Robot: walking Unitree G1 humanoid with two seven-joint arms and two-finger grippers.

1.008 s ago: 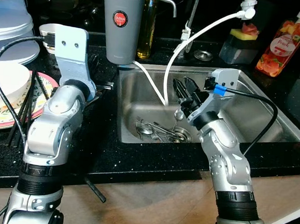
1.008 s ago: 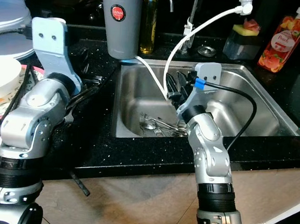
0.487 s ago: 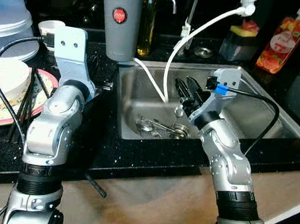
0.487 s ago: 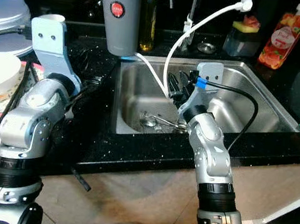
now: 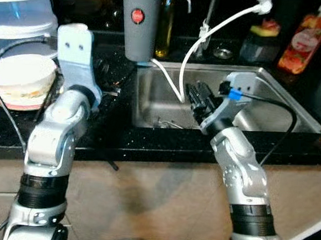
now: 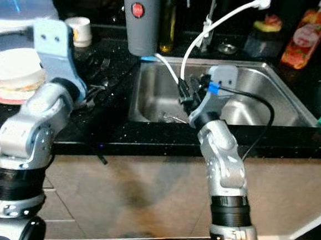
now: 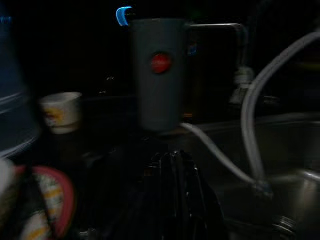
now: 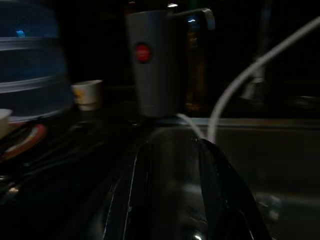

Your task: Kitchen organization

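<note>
The robot stands back from the sink, and the spoons are left in it.

The whole view has pulled back and lower than a moment ago, so the robot seems to be stepping away from the black counter [image 5: 147, 147]. The sink [image 5: 273, 106] holds the spoons and forks [image 5: 168, 123], now almost hidden by its front edge. The right gripper [image 5: 198, 98] hangs above them with its fingers a little apart, holding nothing. The left gripper [image 7: 172, 200] is held up over the counter; I cannot tell if it is open. Picking up cutlery looks unfinished.
</note>
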